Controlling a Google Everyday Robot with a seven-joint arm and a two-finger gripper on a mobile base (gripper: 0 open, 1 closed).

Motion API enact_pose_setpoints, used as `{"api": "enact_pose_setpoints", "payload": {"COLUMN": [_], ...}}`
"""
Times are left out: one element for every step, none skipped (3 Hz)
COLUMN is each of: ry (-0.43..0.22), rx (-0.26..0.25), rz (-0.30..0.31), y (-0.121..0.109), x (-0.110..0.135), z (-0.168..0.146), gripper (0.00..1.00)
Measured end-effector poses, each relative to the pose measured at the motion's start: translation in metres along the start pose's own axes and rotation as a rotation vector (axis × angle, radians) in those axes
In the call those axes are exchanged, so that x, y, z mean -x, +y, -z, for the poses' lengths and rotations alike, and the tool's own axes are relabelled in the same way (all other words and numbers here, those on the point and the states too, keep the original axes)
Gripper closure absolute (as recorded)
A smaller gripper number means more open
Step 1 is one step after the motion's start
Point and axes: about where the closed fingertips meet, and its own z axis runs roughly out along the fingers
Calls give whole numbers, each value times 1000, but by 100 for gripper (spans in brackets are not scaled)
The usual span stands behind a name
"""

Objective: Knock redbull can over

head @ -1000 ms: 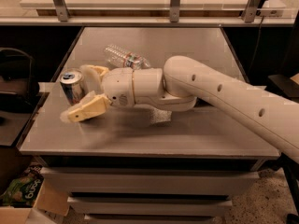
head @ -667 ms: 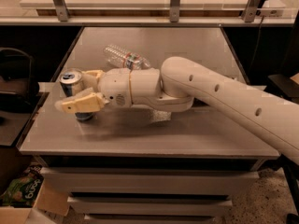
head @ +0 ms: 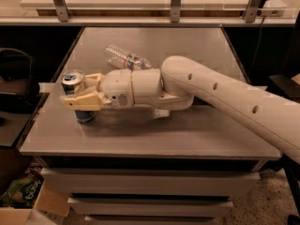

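The redbull can [head: 72, 80] stands upright near the left edge of the grey table [head: 187, 139]; its silver top and its blue base below the near finger show. My gripper [head: 77, 91] has come in from the right at the can's mid height. It is closing, with the near finger [head: 83, 101] in front of the can and the far finger [head: 93, 78] behind it, so the can sits between them. I cannot tell whether the fingers touch the can.
A clear plastic water bottle [head: 125, 58] lies on its side behind my wrist. A small white object [head: 161, 112] lies under my forearm. A dark chair [head: 14, 83] stands left of the table, and a cardboard box [head: 21, 196] sits on the floor below.
My gripper has drawn its fingers closer around the can. The can still stands upright in the same spot.
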Motion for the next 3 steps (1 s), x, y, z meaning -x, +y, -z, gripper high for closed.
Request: {"api": "enact_pose_setpoints", "payload": {"ry": [12,12,12], "rx": [8,8,8], "rz": [1,1,1], "y": [0,0,0], "x": [0,1,2], "z": [1,1,1], "gripper": [100,100,100]}}
